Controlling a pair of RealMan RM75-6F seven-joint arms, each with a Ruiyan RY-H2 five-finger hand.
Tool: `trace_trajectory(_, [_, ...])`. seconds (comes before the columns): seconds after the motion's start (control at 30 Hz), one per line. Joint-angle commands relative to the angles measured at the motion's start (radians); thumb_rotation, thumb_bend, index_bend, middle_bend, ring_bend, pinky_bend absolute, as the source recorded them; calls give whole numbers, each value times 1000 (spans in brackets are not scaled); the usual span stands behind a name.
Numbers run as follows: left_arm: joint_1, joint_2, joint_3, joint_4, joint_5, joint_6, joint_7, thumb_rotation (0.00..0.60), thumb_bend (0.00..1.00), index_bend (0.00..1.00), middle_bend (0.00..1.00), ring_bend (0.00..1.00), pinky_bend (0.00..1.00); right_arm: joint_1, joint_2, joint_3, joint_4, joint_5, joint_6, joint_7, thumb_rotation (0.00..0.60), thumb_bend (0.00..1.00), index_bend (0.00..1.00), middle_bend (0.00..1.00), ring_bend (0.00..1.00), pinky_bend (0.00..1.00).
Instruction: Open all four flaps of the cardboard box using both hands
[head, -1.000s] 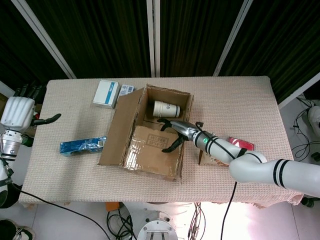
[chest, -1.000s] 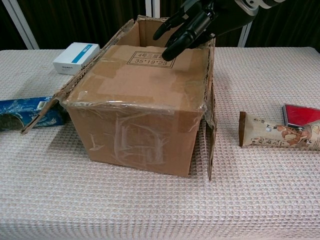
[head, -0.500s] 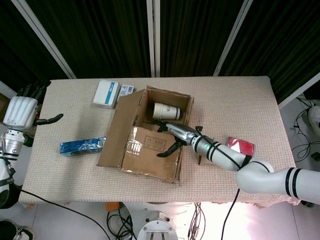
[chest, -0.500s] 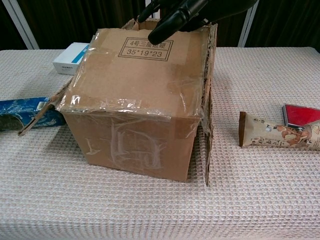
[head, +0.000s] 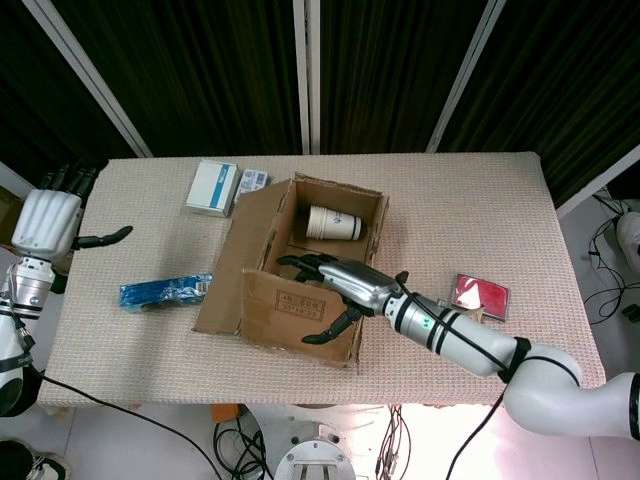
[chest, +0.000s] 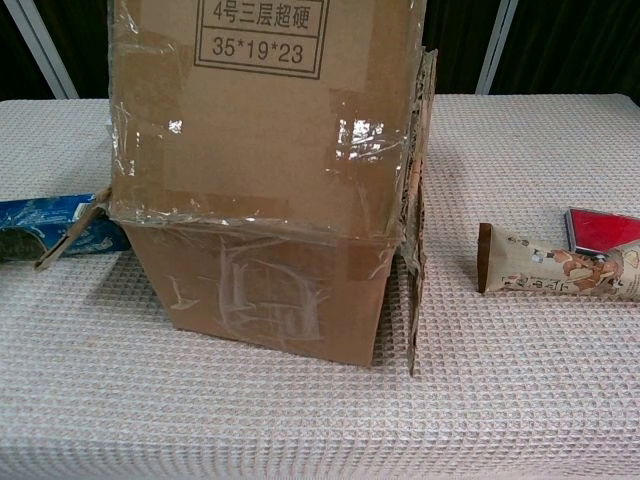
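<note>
Now, box: the box (head: 300, 270) stands at the middle of the bench (head: 480, 200), nearer its front edge; a cup (head: 333, 222) lies inside.
Front flap: the front flap (chest: 262, 100) stands almost upright.
Right hand: the right hand (head: 335, 285) touches the front flap from inside, fingers spread, holding nothing.
Left hand: the left hand (head: 48, 222) hangs past the bench's left edge, fingers apart, holding nothing.
Right edge: a red packet (head: 481, 296) lies there.
</note>
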Motion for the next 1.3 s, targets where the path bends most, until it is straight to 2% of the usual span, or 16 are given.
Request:
trace_trajectory(0.03, [0,1,-3,-5,-4,-1,2,87,93,79,155,52,159,-30,18,31,-29,-39,-6,28,517,115,0,327,0,0])
trace_trajectory(0.67, [4,9,-5,-25,-6,-10,17,85,93,79,155,51,159,-137,7,160,-101,-232,-99,203,518,102,0,324,0,0])
trace_trajectory(1.03, [7,4,-2,-18,-3,-11,14,85,93,79,156,52,159,-167,-16,200,-110,-312,-196,294,518,102,0,328,0,0])
trace_trajectory(1.2, [9,3,-3,-14,-1,-9,7,85,93,78,156,52,159,-202,-9,210,-102,-358,-189,290,518,106,0,326,0,0])
trace_trajectory(1.3, [12,4,-3,-13,1,-6,-1,86,93,79,155,51,159,-260,28,191,-93,-455,-90,174,516,120,0,305,0,0])
